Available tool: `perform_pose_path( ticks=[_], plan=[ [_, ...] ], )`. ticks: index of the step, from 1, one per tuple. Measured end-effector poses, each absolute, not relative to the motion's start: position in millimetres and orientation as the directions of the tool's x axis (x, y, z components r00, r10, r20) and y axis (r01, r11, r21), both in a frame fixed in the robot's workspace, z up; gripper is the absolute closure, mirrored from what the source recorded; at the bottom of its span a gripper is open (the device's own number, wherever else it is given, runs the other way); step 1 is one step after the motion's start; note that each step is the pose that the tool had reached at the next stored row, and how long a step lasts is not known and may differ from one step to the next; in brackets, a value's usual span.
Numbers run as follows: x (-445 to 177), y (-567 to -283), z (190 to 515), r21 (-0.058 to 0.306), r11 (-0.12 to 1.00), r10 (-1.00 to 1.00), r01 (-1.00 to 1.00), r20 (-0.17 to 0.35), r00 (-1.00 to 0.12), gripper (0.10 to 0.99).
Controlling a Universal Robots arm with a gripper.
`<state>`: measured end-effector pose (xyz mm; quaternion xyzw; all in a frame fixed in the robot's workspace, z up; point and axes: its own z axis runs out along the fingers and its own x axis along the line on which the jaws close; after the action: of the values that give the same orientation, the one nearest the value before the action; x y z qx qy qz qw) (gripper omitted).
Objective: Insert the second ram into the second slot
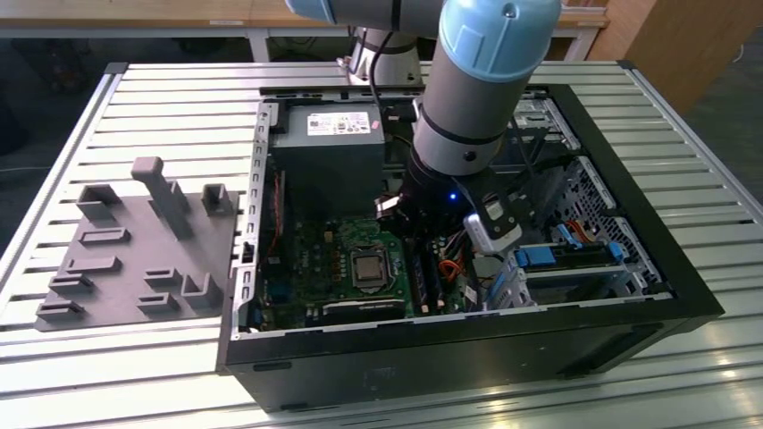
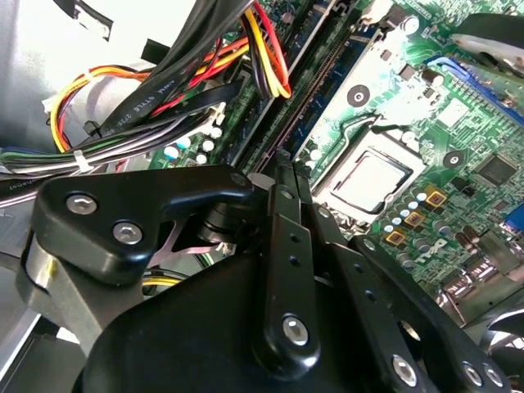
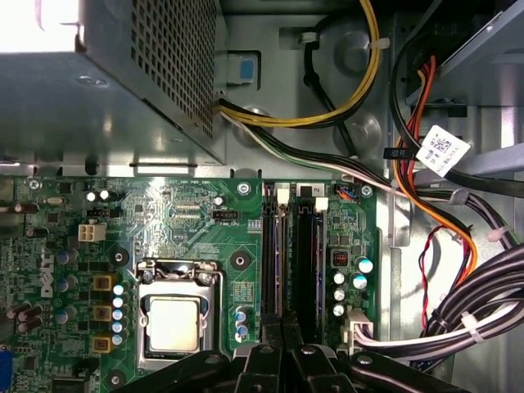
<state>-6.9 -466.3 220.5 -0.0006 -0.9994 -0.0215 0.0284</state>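
Two long black memory slots lie side by side on the green motherboard (image 3: 196, 221), next to the CPU socket (image 3: 174, 321). My gripper (image 3: 282, 327) is down inside the case, fingers pressed together, its tips over the middle of the slot (image 3: 274, 254) closest to the socket. In the second wrist view the shut gripper (image 2: 284, 164) touches the middle of that slot (image 2: 323, 78), which looks faintly bluish along its length. The fingers hide whatever is between them, so I cannot tell the second ram apart from the slot. The other slot (image 3: 309, 262) looks dark.
The open black PC case (image 1: 667, 268) lies on a slatted metal table. A power supply (image 1: 328, 152) sits at the far end. Cable bundles (image 3: 458, 311) crowd the drive-bay side of the slots. A grey fixture plate (image 1: 131, 259) lies at the exterior view's left.
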Motion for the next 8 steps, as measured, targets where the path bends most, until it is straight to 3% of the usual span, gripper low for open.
perform_pose_path(
  ticks=[8],
  plan=[
    [-6.5,-466.9,220.5,0.043,0.999,0.014,0.017,0.057,-0.998,0.969]
  ],
)
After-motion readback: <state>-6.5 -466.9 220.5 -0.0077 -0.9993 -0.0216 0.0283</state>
